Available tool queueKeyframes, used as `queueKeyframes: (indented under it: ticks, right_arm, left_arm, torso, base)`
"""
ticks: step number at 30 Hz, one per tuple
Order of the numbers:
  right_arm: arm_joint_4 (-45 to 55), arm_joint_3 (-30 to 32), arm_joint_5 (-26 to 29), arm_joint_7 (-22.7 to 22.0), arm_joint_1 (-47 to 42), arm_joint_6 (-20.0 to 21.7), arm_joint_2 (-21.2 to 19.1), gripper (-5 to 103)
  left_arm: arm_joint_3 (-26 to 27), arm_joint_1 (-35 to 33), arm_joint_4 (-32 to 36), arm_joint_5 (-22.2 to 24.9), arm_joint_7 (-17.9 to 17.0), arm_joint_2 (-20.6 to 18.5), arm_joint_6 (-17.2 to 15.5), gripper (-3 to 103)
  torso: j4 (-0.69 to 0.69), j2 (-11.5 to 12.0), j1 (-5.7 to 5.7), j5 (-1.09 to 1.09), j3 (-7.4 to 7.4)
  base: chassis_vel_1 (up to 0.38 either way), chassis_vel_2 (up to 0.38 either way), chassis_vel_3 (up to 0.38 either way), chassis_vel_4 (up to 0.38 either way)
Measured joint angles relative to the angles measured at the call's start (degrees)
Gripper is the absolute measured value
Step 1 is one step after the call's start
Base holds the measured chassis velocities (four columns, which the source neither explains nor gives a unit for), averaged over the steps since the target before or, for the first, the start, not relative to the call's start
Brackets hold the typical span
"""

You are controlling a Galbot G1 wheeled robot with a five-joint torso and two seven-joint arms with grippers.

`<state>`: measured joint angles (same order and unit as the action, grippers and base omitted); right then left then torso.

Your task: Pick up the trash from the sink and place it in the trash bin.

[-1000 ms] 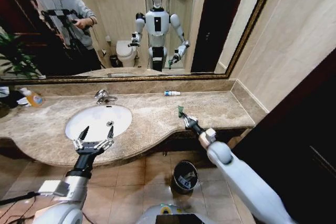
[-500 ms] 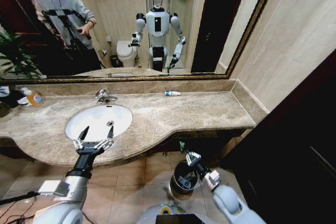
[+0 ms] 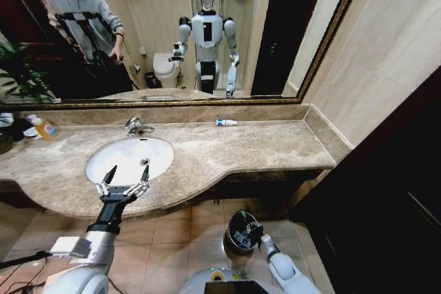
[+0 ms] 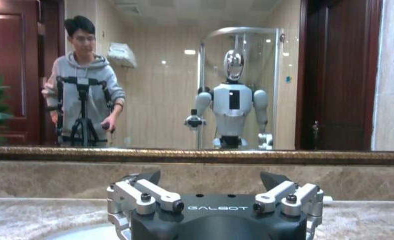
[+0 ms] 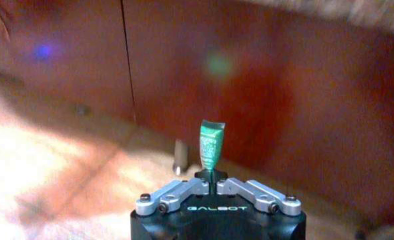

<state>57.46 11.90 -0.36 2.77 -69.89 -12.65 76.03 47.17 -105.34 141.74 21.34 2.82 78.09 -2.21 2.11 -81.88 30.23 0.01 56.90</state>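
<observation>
Green tube (image 5: 210, 145) (upright) between fingers (image 5: 183, 189)

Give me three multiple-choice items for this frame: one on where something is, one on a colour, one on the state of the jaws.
1. Where is the right gripper?
A. Low, over the trash bin on the floor
B. Inside the sink
C. Against the mirror

2. What colour is the tube held by the right gripper?
A. Orange
B. Green
C. Black

3. How do the jaws of the left gripper stand?
A. Shut on a sachet
B. Shut on the tap
C. Open, holding nothing

Answers:
1. A: the head view shows it down by the black bin, below the counter.
2. B: the right wrist view shows a green tube standing up from the shut jaws.
3. C: in the head view the jaws are spread at the near edge of the sink, with nothing between them.
</observation>
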Motion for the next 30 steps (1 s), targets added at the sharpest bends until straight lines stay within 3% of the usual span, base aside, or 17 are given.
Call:
queueKeyframes:
  ticks: [6,9,15,17,25,27,30]
  right_arm:
    - [-10.3,-0.3,-1.2,0.4,4.7,-2.6,1.4,2]
    - [-19.6,-0.2,-1.7,0.5,8.9,-6.4,2.7,2]
    - [-23.0,-0.3,-1.5,0.5,10.4,-6.9,2.2,-1]
    - [-23.0,-0.3,-1.3,0.5,10.4,-6.6,2.1,3]
    - [-22.1,-0.5,-1.1,0.5,10.1,-5.9,1.7,40]
    - [-21.8,-0.5,-1.0,0.5,9.9,-5.8,1.6,40]
    - [-19.0,-0.5,-0.4,0.6,8.4,-4.8,0.7,57]
  left_arm:
    - [0.0,0.0,0.0,0.0,0.0,0.0,0.0,100]
    - [0.0,0.0,0.0,0.0,0.0,0.0,0.0,100]
    - [0.0,0.0,0.0,0.0,0.0,0.0,0.0,100]
    - [0.0,0.0,0.0,0.0,0.0,0.0,0.0,100]
    - [0.0,0.0,0.0,0.0,0.0,0.0,0.0,100]
    - [0.0,0.0,0.0,0.0,0.0,0.0,0.0,100]
    - [0.0,0.0,0.0,0.0,0.0,0.0,0.0,100]
  torso:
    - [0.0,0.0,0.0,-0.02,0.0]
    - [0.02,0.0,0.0,0.01,0.0]
    - [0.0,0.0,0.0,-0.01,0.0]
    - [0.0,0.0,0.0,-0.01,0.0]
    - [0.0,0.0,0.0,0.0,0.0]
    - [0.0,0.0,0.0,0.0,0.0]
    - [0.0,0.0,0.0,0.0,0.0]
  base:
    - [0.0,0.0,0.0,0.0]
    - [0.0,0.0,0.0,0.0]
    - [0.0,0.0,0.0,0.0]
    - [0.0,0.0,0.0,0.0]
    - [0.0,0.0,0.0,0.0]
    - [0.0,0.0,0.0,0.0]
    - [0.0,0.0,0.0,0.0]
